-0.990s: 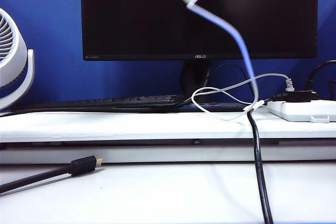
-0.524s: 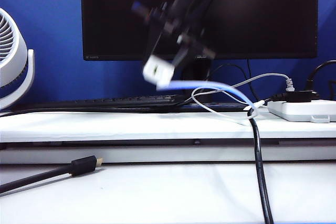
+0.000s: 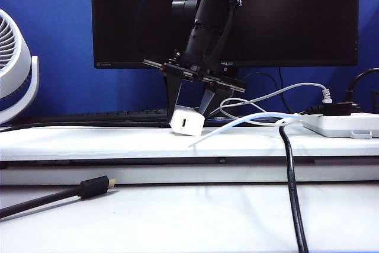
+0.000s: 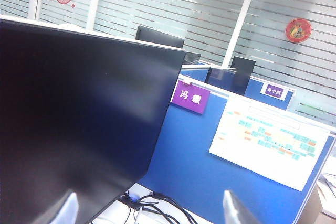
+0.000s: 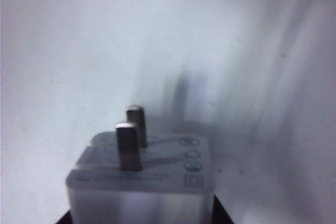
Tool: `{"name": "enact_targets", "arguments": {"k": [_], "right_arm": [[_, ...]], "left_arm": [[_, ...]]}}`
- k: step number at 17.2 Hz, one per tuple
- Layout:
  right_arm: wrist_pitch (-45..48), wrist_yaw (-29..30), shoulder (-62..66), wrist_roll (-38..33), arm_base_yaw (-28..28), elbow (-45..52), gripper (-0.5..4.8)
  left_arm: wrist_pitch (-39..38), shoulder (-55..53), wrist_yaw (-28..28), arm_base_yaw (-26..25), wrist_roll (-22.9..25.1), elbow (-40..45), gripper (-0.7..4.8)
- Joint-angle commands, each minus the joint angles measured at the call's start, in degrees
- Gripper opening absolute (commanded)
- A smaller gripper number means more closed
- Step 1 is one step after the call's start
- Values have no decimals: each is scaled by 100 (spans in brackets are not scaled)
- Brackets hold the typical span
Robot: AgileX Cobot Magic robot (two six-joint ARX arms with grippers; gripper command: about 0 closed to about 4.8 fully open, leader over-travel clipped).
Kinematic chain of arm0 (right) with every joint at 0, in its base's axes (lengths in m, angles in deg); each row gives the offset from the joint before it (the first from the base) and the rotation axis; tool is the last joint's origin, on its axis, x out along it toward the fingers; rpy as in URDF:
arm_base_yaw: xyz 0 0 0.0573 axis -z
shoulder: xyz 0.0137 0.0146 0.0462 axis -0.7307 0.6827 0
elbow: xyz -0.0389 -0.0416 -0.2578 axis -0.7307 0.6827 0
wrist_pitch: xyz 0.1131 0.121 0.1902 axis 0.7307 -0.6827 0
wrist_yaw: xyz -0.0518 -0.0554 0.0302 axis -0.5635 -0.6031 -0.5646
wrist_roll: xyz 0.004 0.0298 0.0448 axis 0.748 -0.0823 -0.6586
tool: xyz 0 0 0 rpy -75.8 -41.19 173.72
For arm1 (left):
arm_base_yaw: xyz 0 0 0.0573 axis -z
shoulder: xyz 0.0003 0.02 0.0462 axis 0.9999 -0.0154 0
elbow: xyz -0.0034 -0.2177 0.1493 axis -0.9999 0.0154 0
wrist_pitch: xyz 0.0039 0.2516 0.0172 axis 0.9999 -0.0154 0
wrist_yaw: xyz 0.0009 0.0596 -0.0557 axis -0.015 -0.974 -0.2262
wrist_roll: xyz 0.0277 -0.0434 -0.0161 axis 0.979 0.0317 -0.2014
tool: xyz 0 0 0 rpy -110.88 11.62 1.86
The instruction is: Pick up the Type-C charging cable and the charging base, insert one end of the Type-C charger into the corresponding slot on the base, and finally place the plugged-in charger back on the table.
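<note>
The two dark fingers (image 3: 176, 96) of the right gripper (image 3: 190, 106) point down on either side of the small white boxy plastic charging base (image 3: 187, 122) and clamp it. In the exterior view the black right arm (image 3: 204, 25) comes down from the top of the picture in front of the black monitor (image 3: 296, 22), its wrist tilted slightly. The base is tipped on one corner, touching or just above the long white table (image 3: 89, 143); its one green-lined port faces the camera. One thin white Type-C charging cable (image 3: 237, 124) runs from in front of the base to the right, towards the flat white power strip (image 3: 343, 124). One thick black cable with a gold-tipped plug (image 3: 89, 188) lies on the lower board, and a second black cable (image 3: 292, 188) hangs at the right. One white fan (image 3: 15, 66) stands at the left edge.

In the left wrist view two pale fingertips (image 4: 65, 209) of the left gripper (image 4: 149, 211) stand wide apart with nothing between them, raised beside the monitor and facing a blue partition (image 4: 210, 177).

In the right wrist view the base shows two metal prongs (image 5: 128, 145) standing up, close over the white surface; the fingers themselves are barely seen.
</note>
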Motion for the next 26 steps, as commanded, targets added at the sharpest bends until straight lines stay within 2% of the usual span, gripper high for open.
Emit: {"name": "enact_targets", "arguments": {"k": [1,2,3,4,6,7,8,9,13,14,15,16,17,18,20,22,24,26], "right_arm": [[48,212,11,136,-4,-37,68],[26,212,0,144,-4,-39,72],[4,208,-9,146,0,-39,123],[-20,208,-9,164,0,-39,208],[-48,208,-13,162,-2,-39,211],[-92,168,-37,162,0,-39,234],[-114,39,-79,177,0,-39,297],[-122,-52,-125,249,0,-39,330],[-55,-398,-463,315,4,-42,329],[2,-520,-715,317,4,-42,326],[68,-686,-938,321,4,-42,274],[122,-863,-1209,422,4,-42,117],[177,-946,-1473,697,7,-42,8],[221,-1108,-1794,970,7,-42,-7],[282,-1427,-2538,1196,4,-42,-7],[560,-1484,-3526,1213,2,-42,-7],[990,-1410,-4712,1569,-2,-42,-7],[960,-1421,-5560,2146,2,-37,-7]], "left_arm": [[-7,31,-4,2,39,-26,366],[-13,31,-2,2,35,-26,366],[-13,31,-4,2,35,-26,367],[-13,31,-2,2,35,-26,366],[-15,31,15,2,35,-26,366],[-42,31,17,2,35,-26,366],[-63,31,17,2,35,-26,366],[-68,31,17,2,37,-26,366],[-131,31,31,2,37,-26,366],[-190,46,35,2,37,-26,365],[-201,55,103,2,42,-26,310],[-184,68,317,2,44,-26,194],[-188,79,470,2,42,-26,89],[-192,111,671,2,39,-26,40],[-225,192,883,4,39,-26,-6],[-407,396,1071,9,-2,-26,-6],[-769,868,1333,11,4,-26,-6],[-1659,1493,1250,15,258,-26,-6]]}}
